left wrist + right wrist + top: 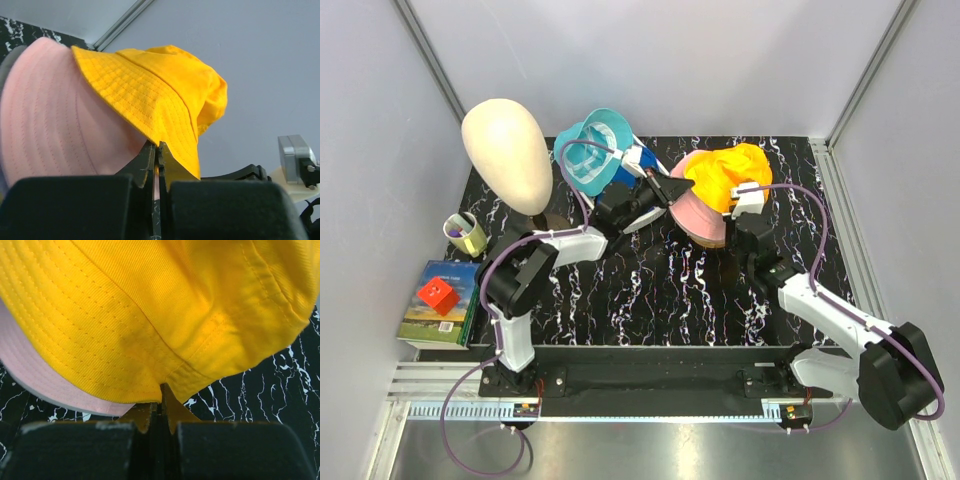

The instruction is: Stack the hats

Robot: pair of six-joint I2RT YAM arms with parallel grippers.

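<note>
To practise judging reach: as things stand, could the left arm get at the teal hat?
Probably yes. The teal hat lies close beside that arm, with no other hat on it. But the left pincer looks shut on the yellow hat brim, so it would have to let go first.

The orange-yellow hat (150, 315) is matt woven cloth with a fine twill grain and rows of stitching on its brim, the pink hat (60, 125) under it is soft matt cloth ribbed by stitch lines, and the table top (650, 290) beneath it looks smooth and marble-veined.
</note>
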